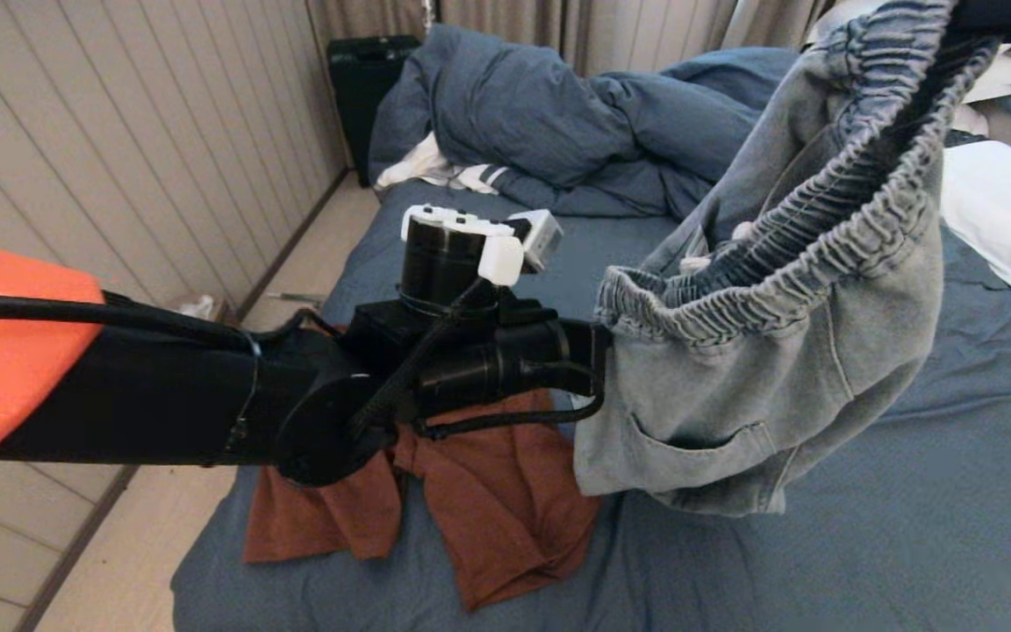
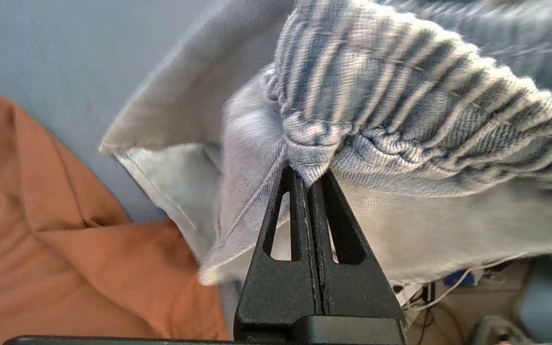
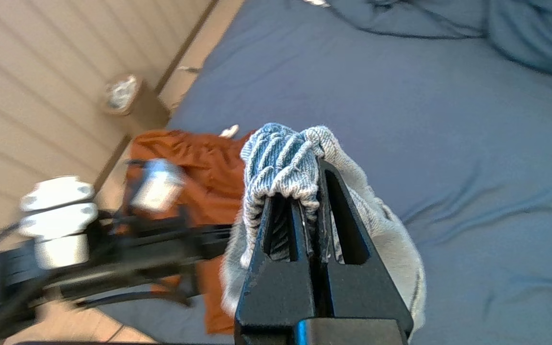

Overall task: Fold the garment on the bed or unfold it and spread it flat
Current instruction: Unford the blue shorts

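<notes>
Now the grey denim shorts (image 1: 760, 351) are held up in the air above the bed (image 1: 909, 491), over the half nearer its foot and clear of the sheet, so that the cloth can hang out under its own weight. The elastic waistband (image 1: 830, 202) is stretched between two grips. One end is pinched by the left gripper (image 2: 309, 175), whose fingers are pressed together on a fold of the gathered band, low and towards the bed's left edge. The other end is clamped by the right gripper (image 3: 312, 189), its fingers likewise squeezed together on the ribbed elastic, higher up and towards the right edge. Because one grip is set higher than the other, the waistband is seen running on a slant and the body of the shorts sags below it, a pocket (image 1: 699, 448) facing outward. The two-point hold is judged to be a way of opening the garment before it is laid flat.

A rust-brown garment (image 1: 479, 518) is left roughly flat on the sheet by the left edge near the foot, under the left arm. A bunched blue duvet (image 1: 541, 123) is piled across the far part of the bed, and a white pillow (image 1: 1010, 211) is seen at the far right edge.
</notes>
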